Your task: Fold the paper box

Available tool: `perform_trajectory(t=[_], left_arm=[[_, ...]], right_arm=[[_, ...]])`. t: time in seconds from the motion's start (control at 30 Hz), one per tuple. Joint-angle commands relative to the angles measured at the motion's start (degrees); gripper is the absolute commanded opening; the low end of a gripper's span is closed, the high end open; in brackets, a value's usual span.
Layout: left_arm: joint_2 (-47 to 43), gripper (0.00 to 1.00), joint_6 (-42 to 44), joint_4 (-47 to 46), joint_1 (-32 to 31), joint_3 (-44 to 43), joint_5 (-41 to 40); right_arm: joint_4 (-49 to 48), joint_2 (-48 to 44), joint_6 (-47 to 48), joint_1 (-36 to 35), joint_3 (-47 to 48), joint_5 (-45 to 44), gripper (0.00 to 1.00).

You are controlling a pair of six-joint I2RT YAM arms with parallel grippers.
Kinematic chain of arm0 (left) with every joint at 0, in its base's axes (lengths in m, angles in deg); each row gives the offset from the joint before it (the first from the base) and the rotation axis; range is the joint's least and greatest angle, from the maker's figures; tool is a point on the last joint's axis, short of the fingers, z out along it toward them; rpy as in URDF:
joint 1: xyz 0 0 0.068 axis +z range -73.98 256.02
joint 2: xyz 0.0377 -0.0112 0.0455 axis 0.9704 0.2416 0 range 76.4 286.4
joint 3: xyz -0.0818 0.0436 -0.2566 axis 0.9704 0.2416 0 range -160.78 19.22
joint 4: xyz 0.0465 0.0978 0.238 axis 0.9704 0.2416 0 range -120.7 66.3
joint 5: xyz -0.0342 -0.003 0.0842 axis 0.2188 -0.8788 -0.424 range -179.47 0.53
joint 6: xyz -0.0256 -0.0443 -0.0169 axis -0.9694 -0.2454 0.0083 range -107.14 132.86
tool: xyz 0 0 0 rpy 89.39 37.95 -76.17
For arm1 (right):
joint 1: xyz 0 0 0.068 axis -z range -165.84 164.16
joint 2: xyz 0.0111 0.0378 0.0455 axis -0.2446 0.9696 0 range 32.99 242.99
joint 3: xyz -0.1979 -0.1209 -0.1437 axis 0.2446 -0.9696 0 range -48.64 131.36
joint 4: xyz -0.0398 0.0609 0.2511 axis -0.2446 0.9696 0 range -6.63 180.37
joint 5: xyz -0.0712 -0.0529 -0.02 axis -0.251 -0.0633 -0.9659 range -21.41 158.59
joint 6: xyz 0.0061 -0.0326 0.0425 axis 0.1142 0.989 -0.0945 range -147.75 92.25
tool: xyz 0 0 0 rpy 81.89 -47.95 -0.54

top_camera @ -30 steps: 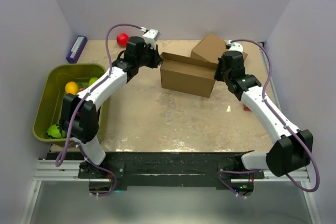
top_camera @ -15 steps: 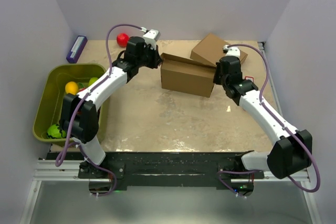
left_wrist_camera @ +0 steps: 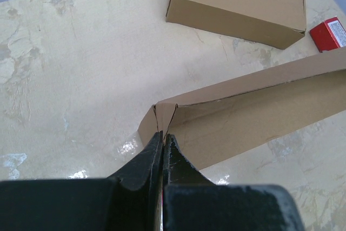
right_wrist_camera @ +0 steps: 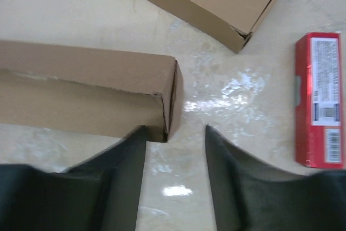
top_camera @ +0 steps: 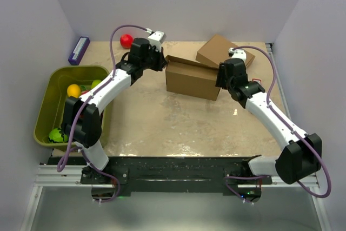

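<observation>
The paper box (top_camera: 192, 79) stands mid-table as a brown carton with its top flap raised at the left. My left gripper (top_camera: 161, 60) is at the carton's left end. In the left wrist view its gripper (left_wrist_camera: 162, 136) is shut on the thin cardboard edge at the paper box's (left_wrist_camera: 254, 106) corner. My right gripper (top_camera: 223, 75) is at the right end. Seen from the right wrist, this gripper (right_wrist_camera: 175, 131) is open, with the paper box's (right_wrist_camera: 81, 87) right corner just inside its left finger (right_wrist_camera: 127, 171) and nothing gripped.
A second closed brown carton (top_camera: 216, 50) lies behind the box at the back right. A small red packet (right_wrist_camera: 319, 98) lies right of my right gripper. A green bin (top_camera: 75, 68) with toy fruit is at the left. A red ball (top_camera: 126, 40) and a purple block (top_camera: 79, 50) sit far back left.
My right gripper has opened and let go of the box's right end, shifting slightly left and nearer. The left gripper has kept its grip and place.
</observation>
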Motion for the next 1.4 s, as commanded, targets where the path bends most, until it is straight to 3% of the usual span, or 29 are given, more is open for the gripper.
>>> perform_trajectory(t=[0.0, 0.07, 0.2, 0.37, 0.4, 0.5, 0.63, 1.07, 1.37], left_arm=[[0.3, 0.0, 1.86, 7.28, -1.09, -0.33, 1.61], [0.56, 0.0, 2.65, 8.94, -1.09, -1.12, 2.14], [1.96, 0.0, 4.41, 12.56, -1.09, -3.67, 1.62], [1.53, 0.0, 5.03, 13.0, -1.09, -4.03, 1.0], [1.53, 0.0, 5.03, 12.82, -1.09, -3.94, 1.0], [1.53, 0.0, 4.42, 12.56, -1.09, -3.85, 1.44], [1.44, 0.0, 4.33, 12.38, -1.09, -3.94, 1.62], [1.18, 0.0, 4.42, 12.29, -1.09, -4.03, 1.61], [1.26, 0.0, 3.72, 13.09, -1.09, -4.82, 1.97]], right_arm=[[8.03, -2.11, 0.04, -0.89, 4.33, -0.06, 0.66], [7.77, -4.21, -0.05, -1.6, 5.3, 0.28, 0.74], [4.63, -7.82, -0.31, -6.15, 7.85, 0.9, 0.74], [-0.3, -7.13, -0.75, -10.56, 9.09, 6.17, 0.56], [-1.62, -5.47, -0.75, -11.26, 9.44, 7.39, 0.48], [-5.47, -0.83, -1.01, -11.53, 10.41, 11.07, 0.38], [-8.22, 2.53, -0.58, -11.53, 10.76, 11.62, 0.33], [-15.42, 11.06, 2.67, -11.53, 6.9, 8.03, 0.28], [-12.28, 13.61, 4.08, -11.53, 6.01, 6.44, 0.27]])
